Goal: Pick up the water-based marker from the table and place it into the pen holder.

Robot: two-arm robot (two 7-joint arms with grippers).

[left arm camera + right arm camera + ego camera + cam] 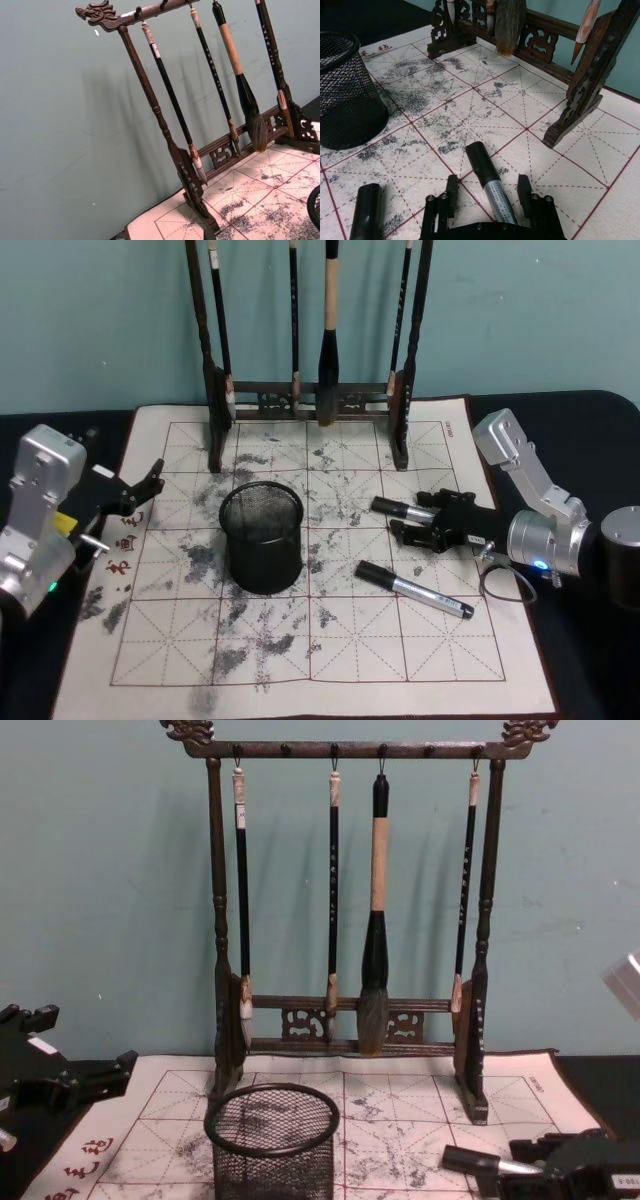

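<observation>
On the mat (pixel 330 650) — marker (pixel 490 182) within the parted right gripper (pixel 488 184).

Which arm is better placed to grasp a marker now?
The right: the right gripper is open astride one marker; the left gripper sits beyond the pen holder, far from it.

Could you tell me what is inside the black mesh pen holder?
The pen holder looks empty: only mesh wall and floor show, the near floor hidden by its rim. A marker lies on the mat between the right gripper's open jaws.
</observation>
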